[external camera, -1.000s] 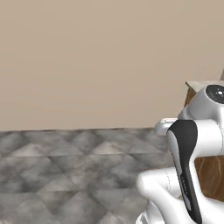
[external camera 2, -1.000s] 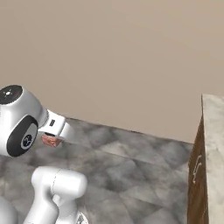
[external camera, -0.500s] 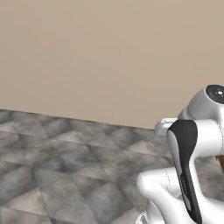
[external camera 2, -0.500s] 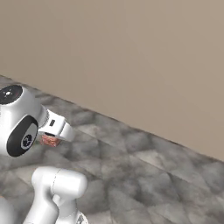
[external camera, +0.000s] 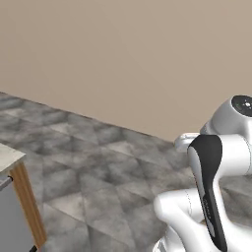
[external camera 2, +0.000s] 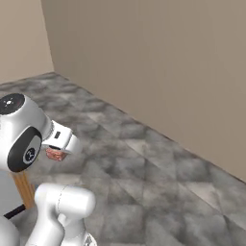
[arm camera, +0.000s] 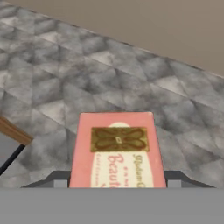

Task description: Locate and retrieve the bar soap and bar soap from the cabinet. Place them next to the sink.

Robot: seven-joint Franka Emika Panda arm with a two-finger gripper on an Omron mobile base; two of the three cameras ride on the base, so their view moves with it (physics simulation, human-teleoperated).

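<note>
My gripper is shut on a salmon-pink bar soap with a gold emblem and a paler printed label. The bar fills the space between the dark fingertips in the hand view. From the right base view the same bar soap sticks out under the white hand, where the gripper is held high above the floor. The arm is folded close to the base. The sink is out of view.
Grey stone floor tiles run up to a plain beige wall. A pale counter corner with a wooden side panel stands at the left. That wooden panel also stands low at the left behind the arm.
The whole scene has swung as the base turned. The wooden unit at the right edge slid out and a counter corner came in at the left. The gripper still holds the soap.
</note>
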